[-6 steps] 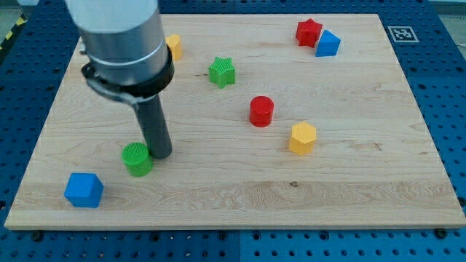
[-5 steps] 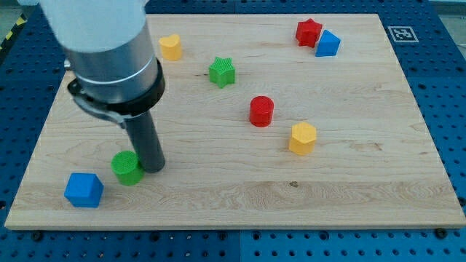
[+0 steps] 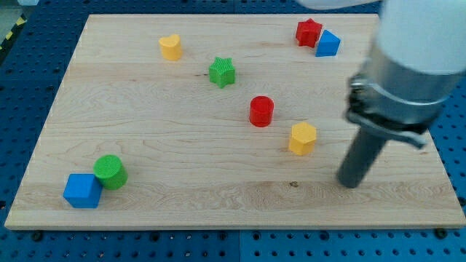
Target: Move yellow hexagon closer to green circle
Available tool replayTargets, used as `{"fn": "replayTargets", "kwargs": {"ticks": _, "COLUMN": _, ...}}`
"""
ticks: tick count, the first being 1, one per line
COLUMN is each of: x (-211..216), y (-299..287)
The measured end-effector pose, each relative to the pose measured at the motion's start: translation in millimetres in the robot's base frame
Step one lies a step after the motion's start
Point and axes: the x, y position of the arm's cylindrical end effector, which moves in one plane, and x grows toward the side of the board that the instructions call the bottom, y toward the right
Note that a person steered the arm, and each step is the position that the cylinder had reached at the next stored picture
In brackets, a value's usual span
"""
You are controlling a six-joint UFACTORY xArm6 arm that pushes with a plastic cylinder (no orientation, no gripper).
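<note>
On the wooden tabletop (image 3: 218, 196), far to the view's left of the tool and slightly below its level, the blue cube (image 3: 81, 191) is found with the green circle (image 3: 110, 172) touching its upper right corner. Further toward the tool, but well above it near the view's top, the yellow heart-shaped block (image 3: 170, 46) and then the green star (image 3: 222, 72) are seen. The red cylinder (image 3: 261, 110) lies up and to the view's left of the tool, well clear of it.

The yellow hexagon (image 3: 302, 138) rests just up and to the view's left of my tip (image 3: 350, 183), near it but not touched; a strip of bare wood is seen between the two. The red star (image 3: 309, 32) and the blue block (image 3: 328, 44), which touch each other, lie high above the tool near the view's top edge.

The tool is a plain rod with nothing to open or close; nothing is gripped, and no block is in contact with it.

As for progress, the task is judged hardly begun: the yellow hexagon is well apart from the green circle, with a bit under half of the board's width between them. The tip is placed on the hexagon's right, lower side, which is judged a fair starting side for a push leftward. The whole push, leftward and somewhat downward in the view, remains to be made.
</note>
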Motion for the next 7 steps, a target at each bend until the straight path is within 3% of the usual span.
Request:
{"fn": "replayTargets", "kwargs": {"ticks": 1, "x": -42, "y": 7}}
{"fn": "replayTargets", "kwargs": {"ticks": 2, "x": -53, "y": -6}}
{"fn": "replayTargets", "kwargs": {"ticks": 4, "x": -61, "y": -73}}
{"fn": "replayTargets", "kwargs": {"ticks": 7, "x": -71, "y": -126}}
